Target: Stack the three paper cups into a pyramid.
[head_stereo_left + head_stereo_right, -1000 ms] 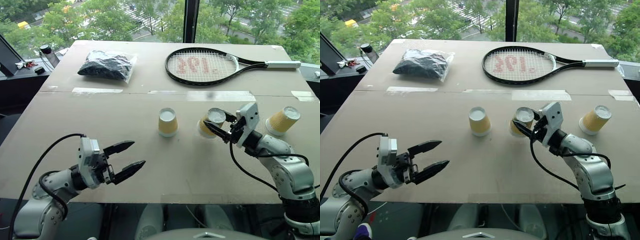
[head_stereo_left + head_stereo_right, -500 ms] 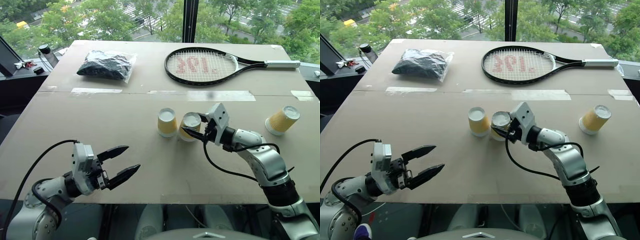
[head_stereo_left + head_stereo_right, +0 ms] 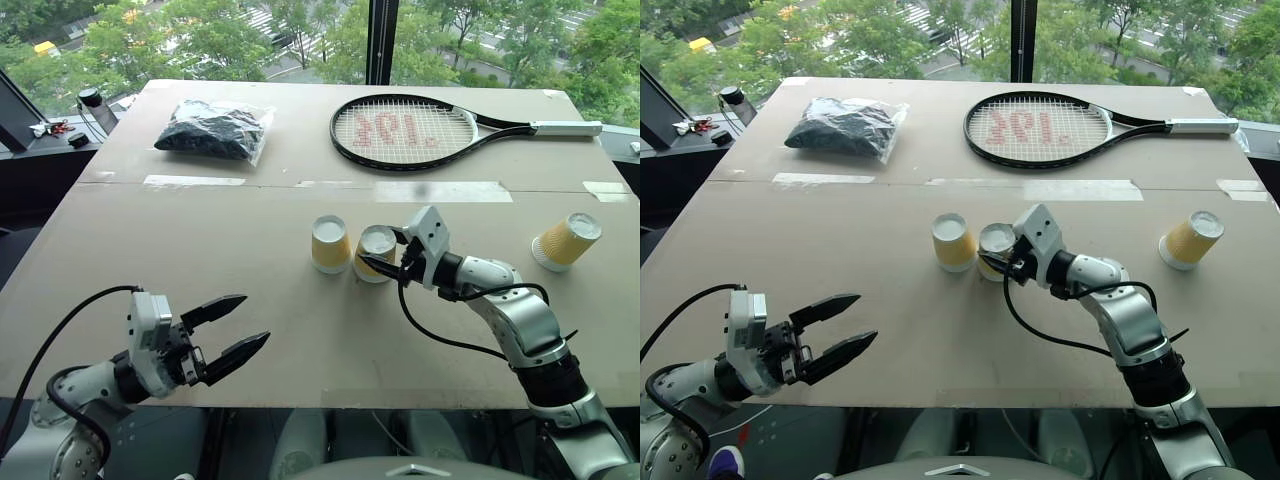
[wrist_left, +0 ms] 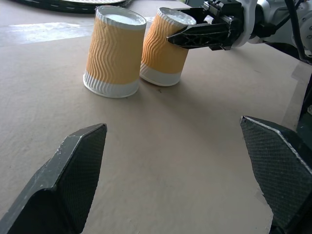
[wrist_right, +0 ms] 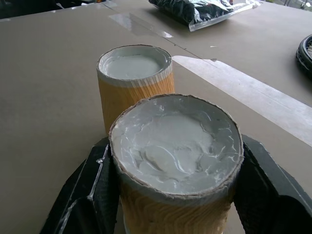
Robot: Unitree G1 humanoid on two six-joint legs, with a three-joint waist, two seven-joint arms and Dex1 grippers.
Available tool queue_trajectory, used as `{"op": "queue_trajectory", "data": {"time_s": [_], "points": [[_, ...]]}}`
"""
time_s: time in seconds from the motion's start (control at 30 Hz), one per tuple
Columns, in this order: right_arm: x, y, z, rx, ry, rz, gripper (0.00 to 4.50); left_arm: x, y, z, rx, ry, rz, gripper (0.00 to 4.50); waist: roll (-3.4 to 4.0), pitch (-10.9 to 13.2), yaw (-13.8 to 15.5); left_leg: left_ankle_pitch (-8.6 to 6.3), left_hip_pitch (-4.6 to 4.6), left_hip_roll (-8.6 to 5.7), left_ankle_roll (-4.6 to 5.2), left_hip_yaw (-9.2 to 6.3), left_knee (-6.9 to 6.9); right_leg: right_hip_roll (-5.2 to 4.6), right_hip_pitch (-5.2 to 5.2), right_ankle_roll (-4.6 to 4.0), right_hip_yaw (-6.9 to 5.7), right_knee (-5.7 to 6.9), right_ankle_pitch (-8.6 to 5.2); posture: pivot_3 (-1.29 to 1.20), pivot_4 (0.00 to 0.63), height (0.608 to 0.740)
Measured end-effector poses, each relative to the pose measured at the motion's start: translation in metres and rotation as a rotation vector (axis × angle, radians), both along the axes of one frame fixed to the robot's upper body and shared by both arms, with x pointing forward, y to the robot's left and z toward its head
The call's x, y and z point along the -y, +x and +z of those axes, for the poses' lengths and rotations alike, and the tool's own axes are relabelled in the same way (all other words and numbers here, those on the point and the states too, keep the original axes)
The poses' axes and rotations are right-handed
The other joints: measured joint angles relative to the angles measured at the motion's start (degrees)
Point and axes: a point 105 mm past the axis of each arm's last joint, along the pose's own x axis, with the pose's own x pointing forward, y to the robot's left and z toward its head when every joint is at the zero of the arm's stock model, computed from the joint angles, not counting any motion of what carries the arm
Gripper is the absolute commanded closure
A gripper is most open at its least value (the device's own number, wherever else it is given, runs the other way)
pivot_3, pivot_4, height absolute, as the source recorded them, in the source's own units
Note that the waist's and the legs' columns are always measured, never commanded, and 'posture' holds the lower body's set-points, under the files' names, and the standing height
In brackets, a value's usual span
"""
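Brown cardboard tabletop (image 3: 250, 300) before tall windows (image 3: 300, 30) over green trees (image 3: 200, 40).

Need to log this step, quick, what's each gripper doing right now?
Left gripper: open, holding nothing.
Right gripper: shut on a paper cup, beside another upside-down cup.

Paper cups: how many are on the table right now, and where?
3. One cup stands upside down mid-table; a second cup beside it is gripped, tilted, by the right gripper; the third cup sits upside down near the table's right edge. None seems hidden.
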Motion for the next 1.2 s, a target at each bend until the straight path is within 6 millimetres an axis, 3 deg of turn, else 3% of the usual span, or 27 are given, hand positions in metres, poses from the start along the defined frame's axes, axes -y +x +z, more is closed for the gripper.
{"op": "queue_trajectory", "data": {"time_s": [0.1,0.13,0.33,0.53,0.63,0.7,0.83,1.0,1.1,1.2], "points": [[0.000,0.001,-0.004,-0.014,-0.007,-0.001,0.32,0.000,0.000,0.000,0.002,-0.001,0.000,0.00,0.00,0.0,0.0,0.00,0.00,0.00,0.00,0.00,-0.01,0.00,0.00,0.00,0.00,-0.01,0.00,0.00,0.150,0.740],[0.000,0.001,-0.007,-0.023,-0.010,0.000,0.10,0.000,0.001,0.001,0.004,-0.002,-0.001,0.00,0.00,0.0,0.0,0.00,0.00,0.00,0.00,0.00,-0.01,-0.01,0.00,0.00,0.00,-0.01,0.00,0.00,0.150,0.740],[0.011,0.001,0.001,-0.006,0.004,-0.003,0.10,0.001,0.002,0.003,0.013,-0.014,-0.007,0.00,0.02,0.0,0.1,0.00,-0.01,-0.01,0.00,0.00,-0.02,-0.06,0.00,0.00,-0.02,-0.03,0.00,0.00,0.150,0.740],[0.056,-0.026,0.064,0.089,0.179,0.025,0.10,0.007,0.001,0.011,0.035,-0.044,-0.078,0.00,0.01,0.0,0.2,0.00,-0.03,0.00,0.00,-0.02,-0.14,-0.10,0.01,0.00,-0.04,-0.12,0.00,0.00,0.150,0.740],[0.081,-0.034,0.080,0.113,0.207,-0.028,0.10,0.012,-0.001,0.013,0.036,-0.039,-0.141,0.00,0.02,0.0,0.1,0.00,-0.01,0.00,0.00,-0.01,-0.18,-0.11,0.01,-0.01,-0.04,-0.11,0.00,0.00,0.150,0.740],[0.102,-0.026,0.085,0.146,0.182,-0.155,0.10,0.017,0.001,0.015,0.042,-0.047,-0.174,0.00,0.02,0.0,0.1,0.00,0.02,-0.01,0.00,0.00,-0.19,-0.11,0.01,-0.02,-0.03,-0.09,0.00,0.00,0.150,0.740],[0.169,-0.001,0.074,0.153,0.054,-0.517,0.10,0.024,0.008,0.023,0.072,-0.054,-0.211,0.00,0.01,0.0,0.4,0.01,0.01,-0.08,0.00,0.02,-0.19,-0.11,0.01,-0.03,-0.04,-0.09,0.00,0.00,0.150,0.740],[0.221,0.017,0.050,0.123,-0.062,-0.807,0.10,0.035,0.012,0.027,0.080,-0.066,-0.275,0.00,0.02,0.0,0.0,0.02,0.01,-0.06,-0.01,0.13,-0.20,0.05,-0.03,-0.01,0.09,-0.10,0.00,0.00,0.150,0.740],[0.246,0.024,0.035,0.091,-0.098,-0.924,0.10,0.038,0.011,0.027,0.077,-0.066,-0.305,0.00,0.04,0.0,0.0,0.02,0.02,-0.06,0.00,0.16,-0.20,0.10,-0.03,0.00,0.11,-0.09,0.00,0.00,0.150,0.740],[0.254,0.026,0.027,0.073,-0.103,-0.976,0.10,0.038,0.010,0.027,0.067,-0.067,-0.314,0.00,0.09,0.1,0.0,0.02,0.02,-0.05,-0.01,0.15,-0.21,0.12,-0.05,0.00,0.12,-0.08,0.00,0.00,0.150,0.740]]}}
